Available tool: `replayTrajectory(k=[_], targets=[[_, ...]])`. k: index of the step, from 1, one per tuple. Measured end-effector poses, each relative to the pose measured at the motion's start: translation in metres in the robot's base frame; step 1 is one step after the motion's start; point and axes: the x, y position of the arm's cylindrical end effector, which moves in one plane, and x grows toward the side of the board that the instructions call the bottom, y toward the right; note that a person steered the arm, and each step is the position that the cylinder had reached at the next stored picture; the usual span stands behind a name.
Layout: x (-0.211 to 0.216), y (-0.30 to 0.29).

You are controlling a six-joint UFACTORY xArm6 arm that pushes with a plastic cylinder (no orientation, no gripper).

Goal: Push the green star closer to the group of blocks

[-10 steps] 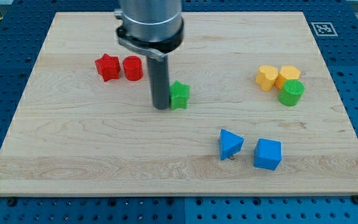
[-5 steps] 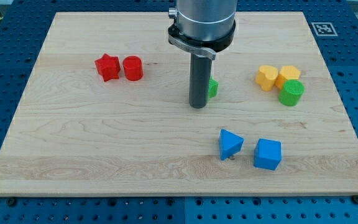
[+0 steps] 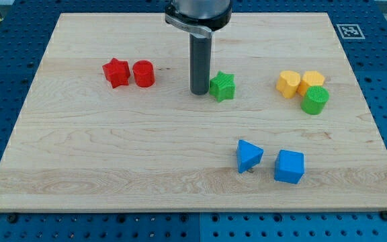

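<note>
my tip [image 3: 199, 93] touching green star [image 3: 223, 87] on its left | no fingers fitted | risk: off-centre push spins star past yellow blocks [image 3: 299, 83]

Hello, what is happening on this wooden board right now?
My tip stands just at the view's left of the green star, close against it. The star lies mid-board, apart from the two yellow blocks and the green cylinder at the view's right.
</note>
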Motion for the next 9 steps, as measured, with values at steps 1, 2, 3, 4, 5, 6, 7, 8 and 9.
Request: replayTrajectory(k=[1, 2, 3, 4, 5, 6, 7, 8, 9], targets=[[0.0, 0.027], [0.0, 0.05], [0.0, 0.061], [-0.021, 0.055], [-0.024, 0.06], [-0.009, 0.065], [0.001, 0.067], [0.005, 0.083], [0.011, 0.106]])
